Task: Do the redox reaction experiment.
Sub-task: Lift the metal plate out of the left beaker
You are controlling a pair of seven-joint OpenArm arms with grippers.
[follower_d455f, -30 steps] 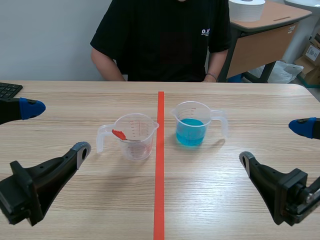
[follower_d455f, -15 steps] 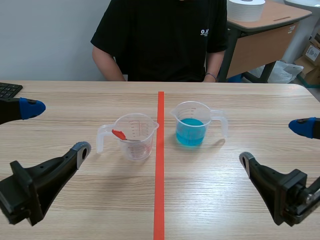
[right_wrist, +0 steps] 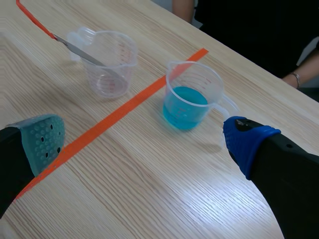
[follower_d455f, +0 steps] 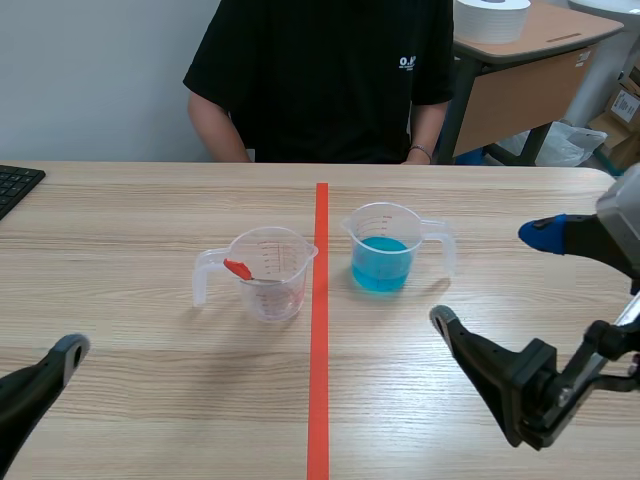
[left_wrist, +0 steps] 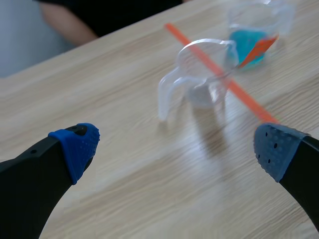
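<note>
Evidently sits at the opening step: beaker of blue liquid [follower_d455f: 381, 262] just right of the tape line [follower_d455f: 319, 380], clear beaker [follower_d455f: 268, 285] with a red-handled tool [follower_d455f: 237, 267] just left, right gripper [right_wrist: 144, 140] and left gripper [left_wrist: 174, 149] both spread empty; calls next for grasping a handle.

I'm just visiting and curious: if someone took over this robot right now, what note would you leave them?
Left gripper: open, empty, low, short of the clear cup.
Right gripper: open, empty, near the blue-liquid cup.
Clear cup, with a red-handled tool in it, stands left of the tape line; blue-liquid cup right of it.
Done: nothing gripped or poured.
Left: the whole experiment.
</note>
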